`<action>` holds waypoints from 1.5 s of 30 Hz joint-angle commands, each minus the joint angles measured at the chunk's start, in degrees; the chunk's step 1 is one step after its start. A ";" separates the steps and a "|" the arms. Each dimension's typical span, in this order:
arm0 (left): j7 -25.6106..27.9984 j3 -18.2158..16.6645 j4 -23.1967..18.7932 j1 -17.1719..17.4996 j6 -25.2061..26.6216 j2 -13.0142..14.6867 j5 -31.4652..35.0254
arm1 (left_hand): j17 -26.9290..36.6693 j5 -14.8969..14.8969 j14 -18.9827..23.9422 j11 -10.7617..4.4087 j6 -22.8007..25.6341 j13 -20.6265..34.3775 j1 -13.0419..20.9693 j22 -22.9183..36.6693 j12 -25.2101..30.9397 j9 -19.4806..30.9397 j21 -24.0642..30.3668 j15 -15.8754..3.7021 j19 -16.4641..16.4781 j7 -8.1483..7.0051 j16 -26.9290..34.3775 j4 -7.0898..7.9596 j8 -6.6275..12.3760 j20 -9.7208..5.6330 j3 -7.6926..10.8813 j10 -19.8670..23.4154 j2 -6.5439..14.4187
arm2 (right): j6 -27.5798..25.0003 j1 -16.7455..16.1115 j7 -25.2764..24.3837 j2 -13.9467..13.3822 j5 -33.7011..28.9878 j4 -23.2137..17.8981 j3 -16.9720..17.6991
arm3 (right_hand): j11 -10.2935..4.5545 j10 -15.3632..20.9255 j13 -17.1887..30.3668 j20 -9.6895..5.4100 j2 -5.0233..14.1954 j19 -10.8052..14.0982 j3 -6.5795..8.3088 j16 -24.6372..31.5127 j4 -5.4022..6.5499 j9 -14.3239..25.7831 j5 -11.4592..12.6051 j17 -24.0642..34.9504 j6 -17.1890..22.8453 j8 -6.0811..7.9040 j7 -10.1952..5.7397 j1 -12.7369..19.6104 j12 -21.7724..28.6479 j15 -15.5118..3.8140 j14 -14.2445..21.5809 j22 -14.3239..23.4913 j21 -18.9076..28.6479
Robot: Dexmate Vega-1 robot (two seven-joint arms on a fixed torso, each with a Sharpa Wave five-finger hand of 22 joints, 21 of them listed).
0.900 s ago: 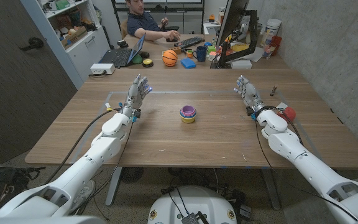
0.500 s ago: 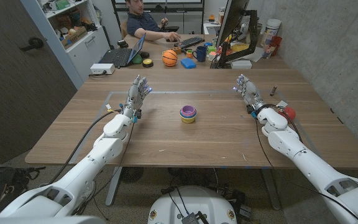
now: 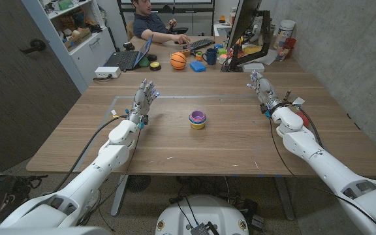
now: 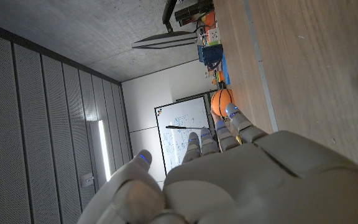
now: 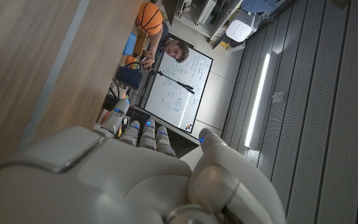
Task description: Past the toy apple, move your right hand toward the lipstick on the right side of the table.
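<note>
My right hand (image 3: 261, 89) hangs over the table's far right part, fingers apart and reaching away from me, holding nothing. The lipstick (image 3: 288, 95), a small dark stick, stands just to the right of it with a narrow gap between. The red toy apple (image 3: 303, 118) lies nearer to me, partly hidden behind my right wrist. My left hand (image 3: 145, 96) hovers open over the far left part of the table. The right wrist view shows the palm of my right hand (image 5: 135, 174), and the left wrist view the palm of my left hand (image 4: 229, 180).
A stack of coloured cups (image 3: 198, 119) stands mid-table. A small white object (image 3: 297, 101) lies beside the apple. On the desk behind are a basketball (image 3: 178, 60), a laptop (image 3: 126, 59), a mug (image 3: 211, 55) and a monitor (image 3: 243, 23); a person (image 3: 150, 19) sits there.
My right hand has risen a little; its wrist now covers more of the apple. The left arm has not moved.
</note>
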 commanded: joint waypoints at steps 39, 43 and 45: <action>-0.35 0.15 1.90 -1.12 -0.12 -0.68 -0.01 | 0.10 0.28 -0.32 -0.75 -0.41 0.19 -0.01 0.29 0.18 0.08 -1.02 -0.12 1.00 0.01 0.21 0.05 0.24 0.06 -0.24 0.00 1.50 | -1.29 10.47 -47.83 -7.30 -56.00 2.55 -6.66 | -4.07 14.45 -0.03 -2.84 0.87 8.63 2.44 1.09 -2.90 0.07 3.18 -0.29 17.14 2.28 -3.28 6.66 1.91 -6.52 12.39 0.11 -0.52; -0.28 0.08 1.82 -1.00 -0.20 -0.75 -0.12 | 0.10 0.29 -0.33 -0.73 -0.40 0.19 -0.01 0.30 0.14 0.08 -1.11 -0.14 1.06 0.01 0.20 0.05 0.24 0.08 -0.29 -0.12 1.49 | -5.27 11.21 -49.70 -8.07 -58.67 1.72 -7.87 | -4.65 15.00 -0.05 -3.06 0.80 9.25 2.53 1.00 -3.04 0.07 3.38 -0.30 17.69 2.19 -3.57 7.00 1.80 -6.69 12.93 0.11 -0.50; -0.26 0.06 1.79 -0.94 -0.29 -0.75 -0.11 | 0.10 0.30 -0.31 -0.70 -0.43 0.19 -0.01 0.30 0.14 0.07 -1.13 -0.10 1.07 -0.01 0.21 0.05 0.23 0.08 -0.30 -0.11 1.49 | -7.48 11.56 -50.56 -8.21 -59.73 1.40 -8.42 | -5.09 14.97 -0.05 -3.29 0.84 9.24 2.61 0.85 -3.11 0.07 3.49 -0.30 17.83 2.11 -3.70 7.19 1.63 -6.99 12.89 0.10 -0.60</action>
